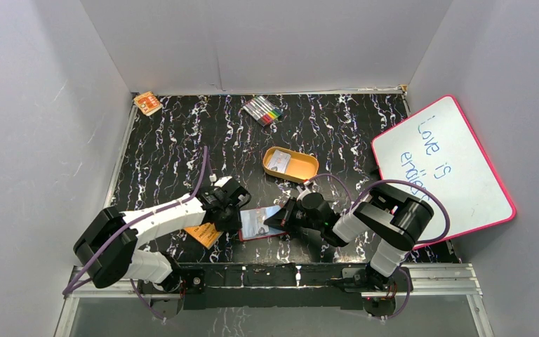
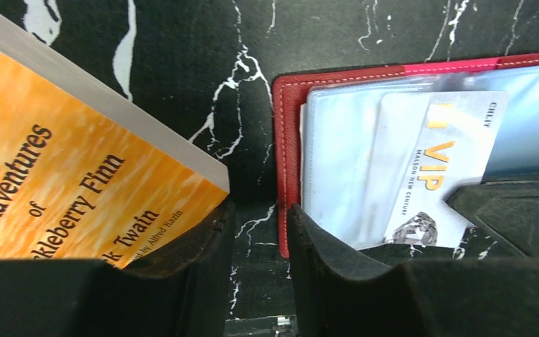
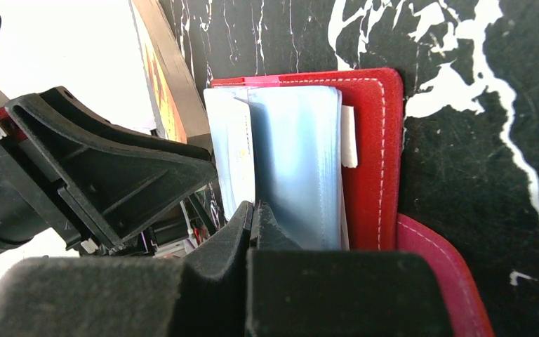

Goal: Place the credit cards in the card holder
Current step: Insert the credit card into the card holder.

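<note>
Starting at the left, the book (image 2: 77,161) lies flat, just beside the left claw (image 2: 260,239). That claw stands part open, with only bare table between its jaws. Its finger (image 2: 323,246) on the holder's side rests at the left edge of the holder (image 2: 289,126), judged to pin it down. The holder lies open on the table between the two claws, clear pockets up. A card (image 2: 456,154) sits part way in a pocket, askew to the pocket's edges, its free side toward the right claw (image 3: 253,214). The right claw is closed, tips at the pocket leaves; whether it nips the card or a leaf cannot be told. The right arm is nearer the card's free side. The coming move is judged to be a push across the card's long axis, away from the right claw and toward the left, once the card is squared to the pocket. Farther back, a tin (image 1: 314,168) holds what appears to be a second card (image 1: 278,163).
</note>
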Tool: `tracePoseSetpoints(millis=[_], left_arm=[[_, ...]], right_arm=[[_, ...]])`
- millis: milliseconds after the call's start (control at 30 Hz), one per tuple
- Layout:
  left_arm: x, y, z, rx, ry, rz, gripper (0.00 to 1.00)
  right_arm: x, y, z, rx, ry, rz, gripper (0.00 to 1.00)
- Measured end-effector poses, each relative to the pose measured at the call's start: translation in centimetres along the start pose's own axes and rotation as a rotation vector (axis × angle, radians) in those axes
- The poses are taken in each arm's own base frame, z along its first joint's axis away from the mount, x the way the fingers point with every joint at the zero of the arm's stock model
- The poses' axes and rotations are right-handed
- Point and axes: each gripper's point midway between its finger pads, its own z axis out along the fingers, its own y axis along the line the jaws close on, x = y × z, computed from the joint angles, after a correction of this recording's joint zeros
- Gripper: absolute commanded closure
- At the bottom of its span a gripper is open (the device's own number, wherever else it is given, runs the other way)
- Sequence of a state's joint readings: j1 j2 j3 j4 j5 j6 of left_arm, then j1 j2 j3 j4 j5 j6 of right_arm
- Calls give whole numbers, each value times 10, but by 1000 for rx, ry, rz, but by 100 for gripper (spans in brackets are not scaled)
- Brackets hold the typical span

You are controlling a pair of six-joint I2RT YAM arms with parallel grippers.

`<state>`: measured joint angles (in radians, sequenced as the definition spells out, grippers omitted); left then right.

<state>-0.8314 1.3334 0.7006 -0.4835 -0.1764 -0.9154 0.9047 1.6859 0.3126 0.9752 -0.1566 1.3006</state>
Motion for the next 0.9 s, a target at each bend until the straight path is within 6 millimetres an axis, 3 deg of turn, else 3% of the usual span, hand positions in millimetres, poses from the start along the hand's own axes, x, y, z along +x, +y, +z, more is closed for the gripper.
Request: tracePoseSetpoints(millis=[300,733,900], left_arm=[[4,8,7,-43,23,10,99],[5,-12,11,58,45,7,100],[5,-13,11,65,44,5,100]], right_arm=[[1,0,0,-1,6,-7,100],[9,8,12,-4,52,-35,100],[12,8,15,15,72,-73,69]])
